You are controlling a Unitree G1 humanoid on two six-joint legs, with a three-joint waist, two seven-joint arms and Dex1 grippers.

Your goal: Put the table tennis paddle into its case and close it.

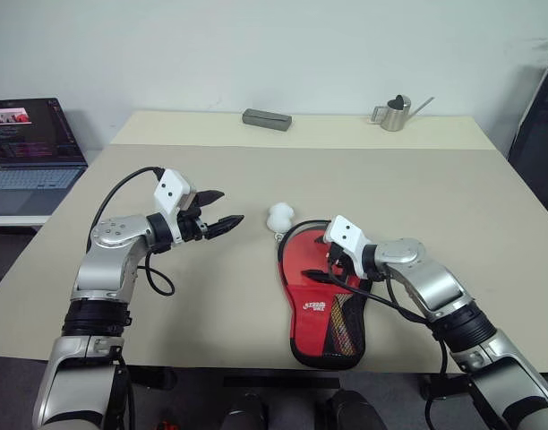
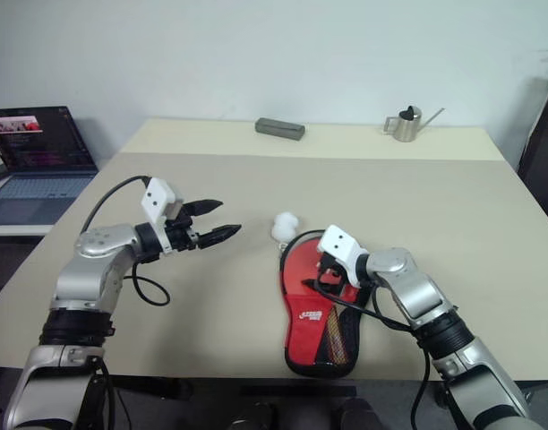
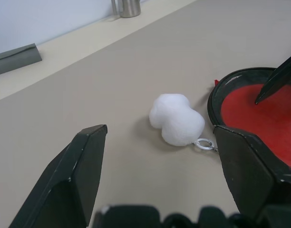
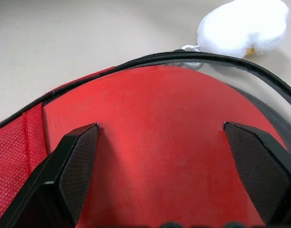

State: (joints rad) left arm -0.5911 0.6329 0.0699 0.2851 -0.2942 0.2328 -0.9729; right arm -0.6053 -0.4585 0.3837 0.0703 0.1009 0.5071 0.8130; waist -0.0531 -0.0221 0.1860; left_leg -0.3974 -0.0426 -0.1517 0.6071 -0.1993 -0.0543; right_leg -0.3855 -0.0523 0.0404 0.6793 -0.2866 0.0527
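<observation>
The case (image 1: pixel 312 319), red with a black edge and a mesh panel, lies flat near the table's front edge. Its round end is unzipped, and the table tennis paddle (image 4: pixel 160 161) lies inside with its red face showing. The white pom-pom (image 1: pixel 279 216) rests on the table just beyond that open end. My right gripper (image 1: pixel 323 262) is open, its fingers spread just above the paddle's face, holding nothing. My left gripper (image 1: pixel 231 206) is open and empty in the air to the left, pointing toward the pom-pom (image 3: pixel 176 118).
A grey block (image 1: pixel 266 118) and a small metal watering can (image 1: pixel 396 114) stand at the table's far edge. A laptop (image 1: pixel 32 152) sits open on a side table at the left. The case's narrow end reaches close to the front edge.
</observation>
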